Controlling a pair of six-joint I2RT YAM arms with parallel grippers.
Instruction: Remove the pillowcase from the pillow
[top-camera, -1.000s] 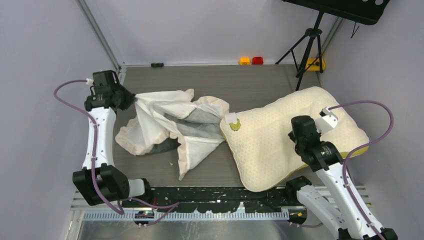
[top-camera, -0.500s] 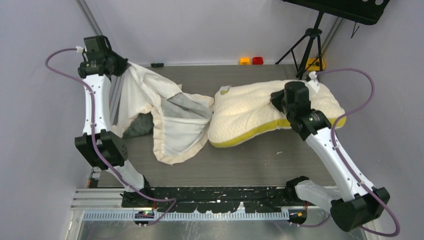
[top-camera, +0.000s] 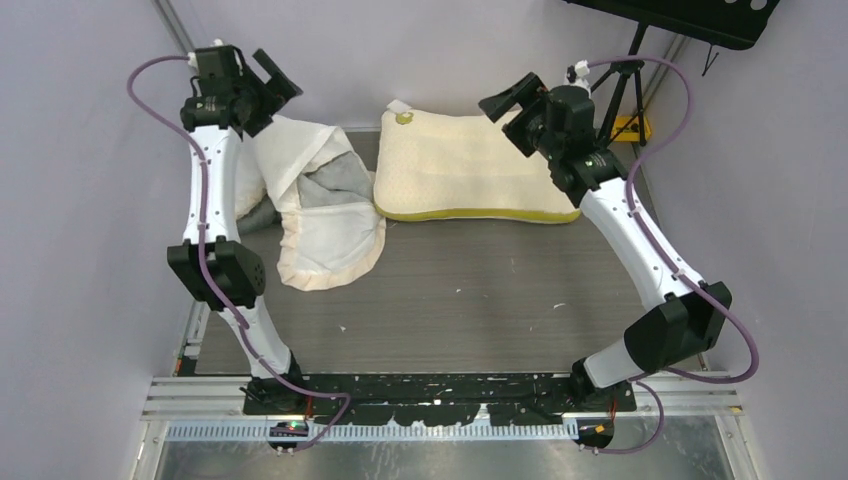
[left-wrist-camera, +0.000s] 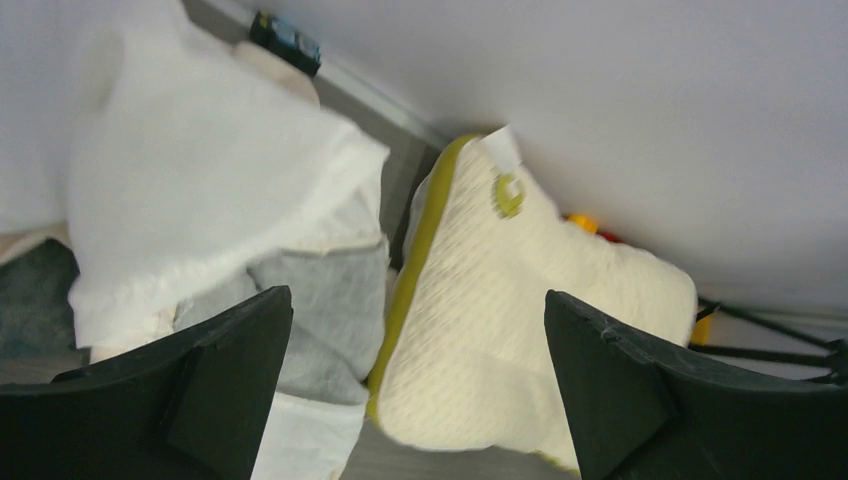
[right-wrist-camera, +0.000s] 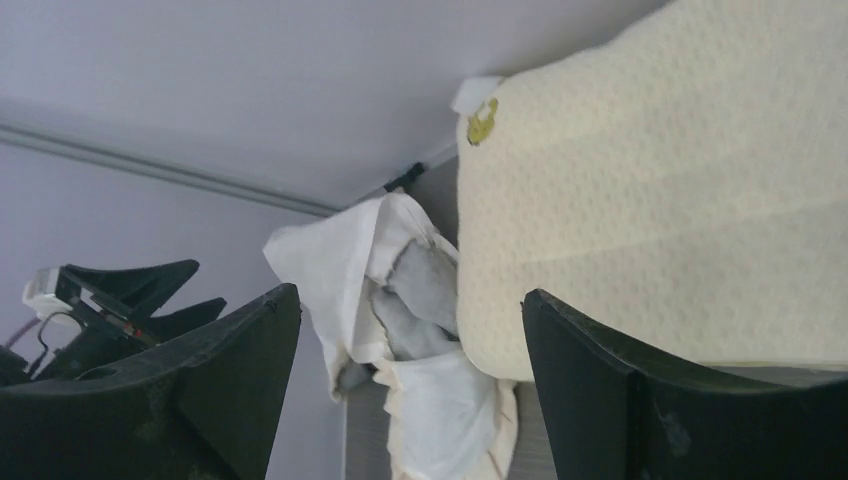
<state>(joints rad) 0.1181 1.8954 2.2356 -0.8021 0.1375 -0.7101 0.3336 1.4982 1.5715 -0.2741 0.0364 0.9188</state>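
The pillowcase (top-camera: 325, 205) lies in a crumpled heap at the back left of the table, cream side mostly up, with grey patches and the frill showing. Beside it on the right lies the bare pale-yellow pillow (top-camera: 470, 170), its yellow side band facing the front. My left gripper (top-camera: 272, 88) hangs open in the air above the pillowcase, holding nothing. Above the pillow's right end my right gripper (top-camera: 505, 110) is open and empty too. The left wrist view looks past the gripper (left-wrist-camera: 417, 298) at pillowcase (left-wrist-camera: 220, 200) and pillow (left-wrist-camera: 500, 300). In the right wrist view the gripper (right-wrist-camera: 410, 293) frames pillowcase (right-wrist-camera: 340, 250) and pillow (right-wrist-camera: 650, 180).
Grey walls close in the table (top-camera: 450, 300) on the left, back and right. A black tripod (top-camera: 615, 90) stands at the back right corner behind the right arm. A small black object (left-wrist-camera: 285, 40) sits at the foot of the back wall.
Both arms have lifted and swung toward the back wall. Both grippers opened, letting go of the pillowcase and the pillow. The pillow now lies flat at the back, apart from the pillowcase.
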